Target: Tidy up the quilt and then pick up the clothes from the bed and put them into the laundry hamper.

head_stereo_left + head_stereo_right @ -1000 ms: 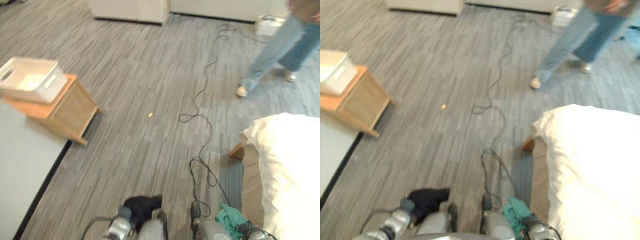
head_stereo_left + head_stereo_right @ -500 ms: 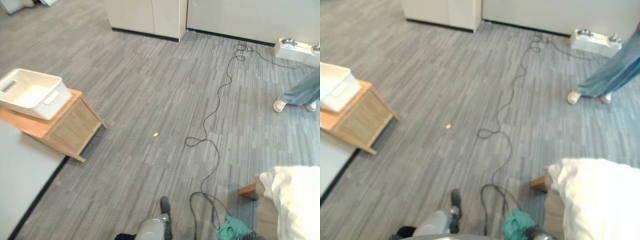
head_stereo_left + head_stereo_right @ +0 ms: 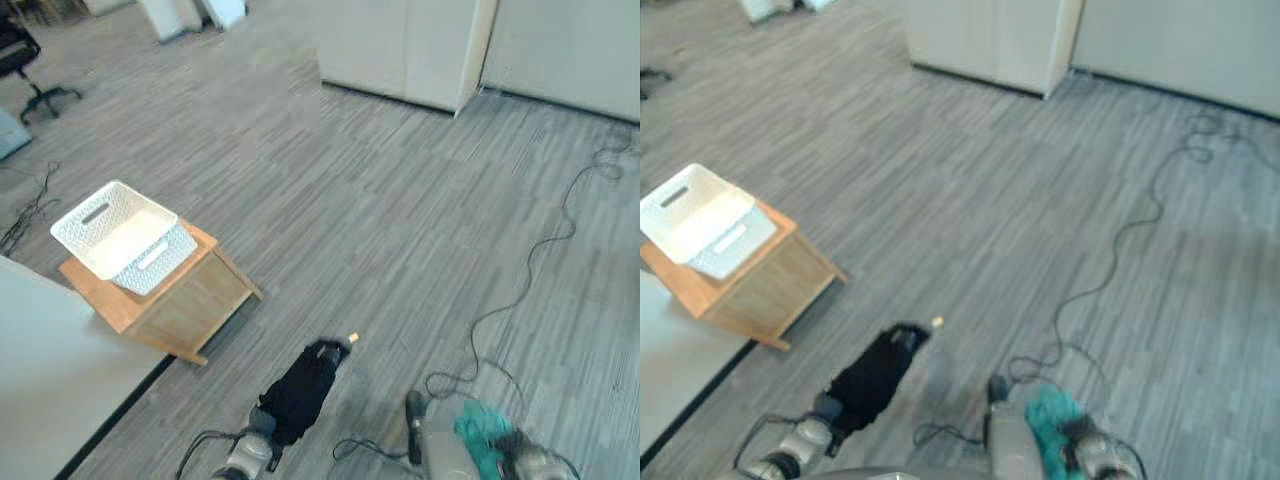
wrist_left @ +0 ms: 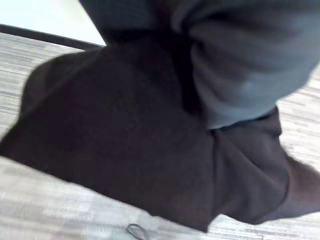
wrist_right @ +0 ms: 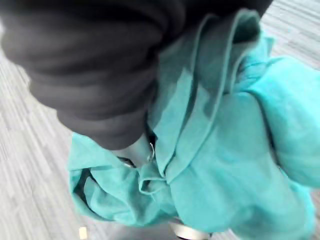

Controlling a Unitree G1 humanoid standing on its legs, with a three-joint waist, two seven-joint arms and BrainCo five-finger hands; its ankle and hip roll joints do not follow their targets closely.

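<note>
A white lattice hamper (image 3: 125, 238) stands on a low wooden stand (image 3: 195, 300) to my left, on the grey carpet. My left hand (image 3: 248, 452) is low in front of me, shut on a black garment (image 3: 300, 390) that hangs from it above the floor; the cloth (image 4: 125, 150) drapes past the dark ribbed cover (image 4: 240, 60) and hides the fingers. My right hand (image 3: 525, 462) is at the lower right, shut on a bunched teal garment (image 5: 225, 165). Both hands are well short of the hamper.
A pale flat surface with a black edge (image 3: 50, 380) lies at the lower left beside the stand. Light cabinets (image 3: 400, 50) line the far wall. An office chair (image 3: 25, 60) stands at the far left. A small yellow scrap (image 3: 352, 338) lies on the carpet.
The camera has swung left: the bed's white quilt and the person's legs have left the picture, and the hamper now sits nearer the middle. The black garment hangs in view again.
</note>
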